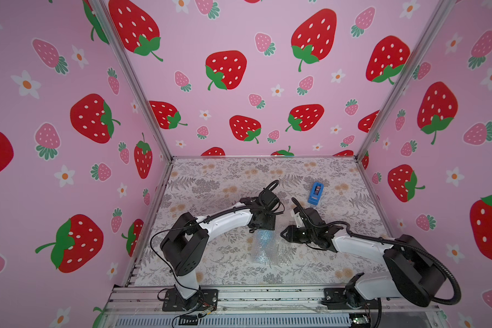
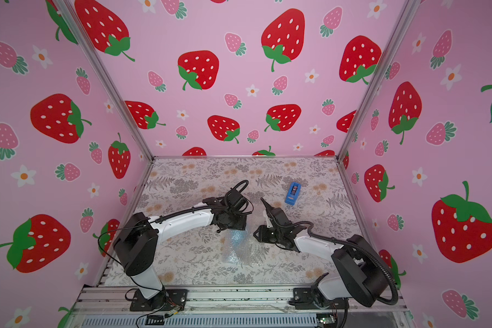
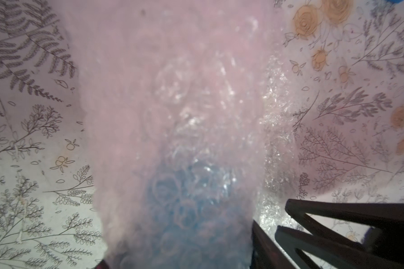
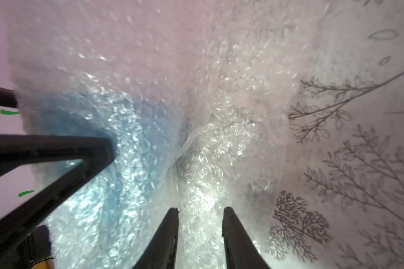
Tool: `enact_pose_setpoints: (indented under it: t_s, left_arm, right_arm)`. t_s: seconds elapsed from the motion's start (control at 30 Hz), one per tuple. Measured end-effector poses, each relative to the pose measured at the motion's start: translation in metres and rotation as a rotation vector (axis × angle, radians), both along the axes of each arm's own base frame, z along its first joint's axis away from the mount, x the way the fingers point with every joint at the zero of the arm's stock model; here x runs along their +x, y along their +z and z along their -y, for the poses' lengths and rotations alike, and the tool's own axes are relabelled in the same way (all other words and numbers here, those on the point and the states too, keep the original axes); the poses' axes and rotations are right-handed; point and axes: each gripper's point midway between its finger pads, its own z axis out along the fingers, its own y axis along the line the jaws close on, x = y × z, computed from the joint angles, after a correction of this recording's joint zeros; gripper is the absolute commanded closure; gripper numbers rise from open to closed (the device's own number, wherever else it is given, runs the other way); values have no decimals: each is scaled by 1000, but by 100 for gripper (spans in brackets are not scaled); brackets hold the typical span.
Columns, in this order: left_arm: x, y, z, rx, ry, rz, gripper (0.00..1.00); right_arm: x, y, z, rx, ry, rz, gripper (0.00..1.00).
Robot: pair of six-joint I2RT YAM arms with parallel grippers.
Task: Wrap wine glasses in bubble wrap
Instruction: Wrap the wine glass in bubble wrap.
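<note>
Currently I see the goblet (image 1: 263, 236) near the middle of the counter (image 1: 225, 181), swaddled in the bubble wrap (image 1: 265, 252). In both top views its light blue shows through the clear bubbles at the end of the bundle farther from the arm bases. The rest of the wrap trails toward the front edge as a crumpled, shiny tail.

My left pincer (image 3: 179, 242) hangs directly over the blue end. In the left wrist view the bundle fills the space between its jaws, which stand wide. In the right wrist view one of its fingers (image 4: 98, 149) touches the wrap right over the blue. Whether it is squeezing or merely straddling, I cannot tell.

My right pincer (image 4: 202, 209) sits low at the right side of the bundle, its tip just beside the wrap. Its jaws stand a little apart, with a loose, flat flap of wrap beyond and beneath the tips. The goblet itself is off to one side of that flap.

A darker blue tape dispenser (image 1: 316, 193) sits well apart, farther back on the counter toward the right wall, untouched.
</note>
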Motion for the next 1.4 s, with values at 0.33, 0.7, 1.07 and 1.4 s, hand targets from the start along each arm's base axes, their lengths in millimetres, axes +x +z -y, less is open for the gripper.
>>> enact_pose_setpoints:
  t_s: [0.33, 0.7, 1.07, 1.4]
  left_arm:
    - [1, 2, 8, 4, 7, 9, 29]
    - [-12, -4, -3, -24, 3, -58, 5]
    - [-11, 16, -48, -251, 84, -70, 1]
    - [-9, -3, -68, -389, 135, -70, 4]
  right_arm:
    - [-3, 0, -16, 78, 5, -25, 63]
    - [1, -21, -24, 78, 2, -64, 62]
    - [17, -3, -51, 125, 30, -35, 61]
    - [24, -10, -66, 105, 45, -49, 61]
